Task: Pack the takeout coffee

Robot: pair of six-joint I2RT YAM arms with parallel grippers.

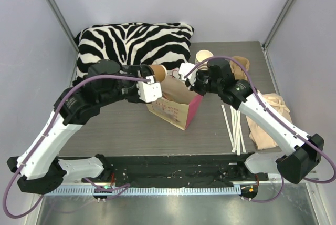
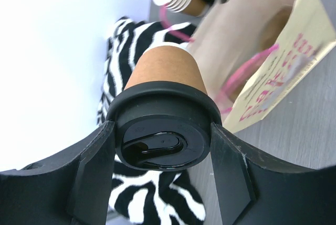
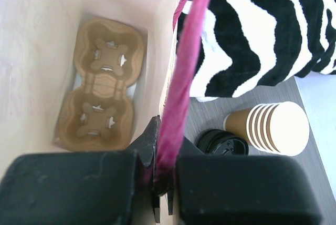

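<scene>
The takeout coffee, a brown paper cup with a black lid, lies sideways between the fingers of my left gripper, which is shut on its lid end. From above, the cup hovers at the left rim of the open paper bag. My right gripper is shut on the bag's pink handle and holds it taut at the bag's right rim. Inside the bag a brown cup carrier lies flat on the bottom.
A zebra-striped pillow fills the back left. A stack of lidless paper cups and loose black lids lie behind the bag. White straws and beige paper bags lie at the right.
</scene>
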